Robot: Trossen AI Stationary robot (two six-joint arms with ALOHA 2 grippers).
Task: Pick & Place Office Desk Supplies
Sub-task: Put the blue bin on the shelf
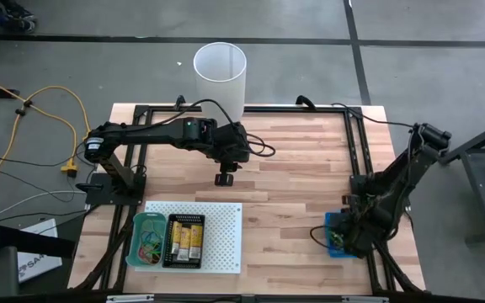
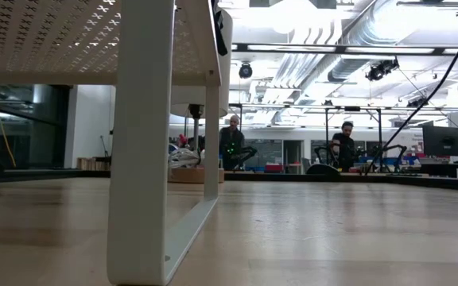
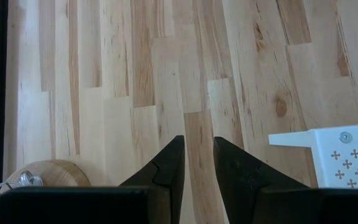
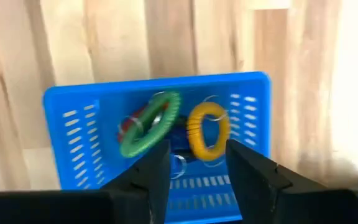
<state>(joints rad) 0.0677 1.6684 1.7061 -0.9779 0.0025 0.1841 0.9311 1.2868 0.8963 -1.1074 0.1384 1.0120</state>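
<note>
Right gripper [image 4: 191, 165], fingers spread and empty, hovers over blue slotted plastic basket [image 4: 73, 124] at table's 4 o'clock; could snag green coiled ring [image 4: 149, 124] and yellow coiled ring [image 4: 207, 129] together; left gripper [image 3: 197, 162], slightly parted, empty, waits near centre.

blue basket [image 1: 333, 236] mostly hidden under right arm (green and yellow coiled rings inside), board top [image 2: 70, 36] cropped

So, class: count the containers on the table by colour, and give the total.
Blue basket: 1
Green tray: 1
Black tray: 1
Total: 3
</note>
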